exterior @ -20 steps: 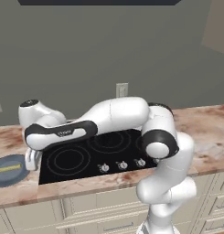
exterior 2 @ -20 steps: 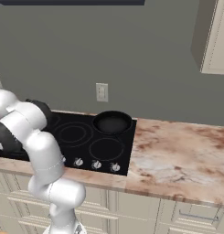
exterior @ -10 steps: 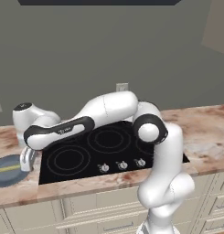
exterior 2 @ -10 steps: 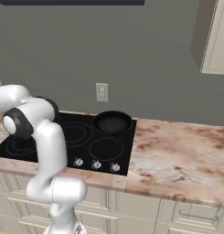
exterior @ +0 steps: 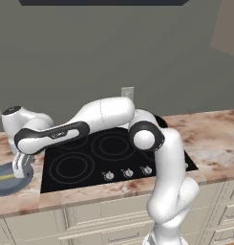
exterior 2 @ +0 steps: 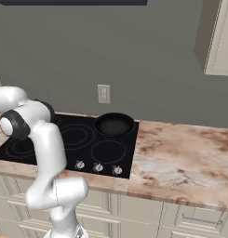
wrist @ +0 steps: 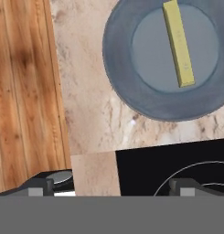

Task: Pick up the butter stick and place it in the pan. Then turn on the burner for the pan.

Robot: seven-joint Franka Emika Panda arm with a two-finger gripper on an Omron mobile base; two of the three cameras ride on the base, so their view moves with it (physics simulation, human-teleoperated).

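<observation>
At the far left of the left base view, the gripper (exterior: pixel 21 168) hung low over the edge of the counter (exterior: pixel 23 203), just beside a blue-grey plate (exterior: pixel 3 184). On that plate lay the butter stick (exterior: pixel 4 176), a thin yellow bar. The gripper was near it but not touching it.

Seen from the hand view, the butter stick (wrist: pixel 178 42) sat in the upper right, slanted across the middle of the plate (wrist: pixel 122 77). The two dark finger tips (wrist: pixel 38 186) stood wide apart at the bottom of the frame, with nothing between them. Below the plate was the marbled counter (wrist: pixel 95 114), and a corner of the black stovetop (wrist: pixel 145 169) showed at the lower right. A strip of wooden floor (wrist: pixel 26 91) ran down the left side.

From the right base view, the pan (exterior 2: pixel 114 124) sat on the back right burner of the stovetop (exterior 2: pixel 64 139), well apart from the plate. A row of knobs (exterior 2: pixel 97 167) lined the front edge.
</observation>
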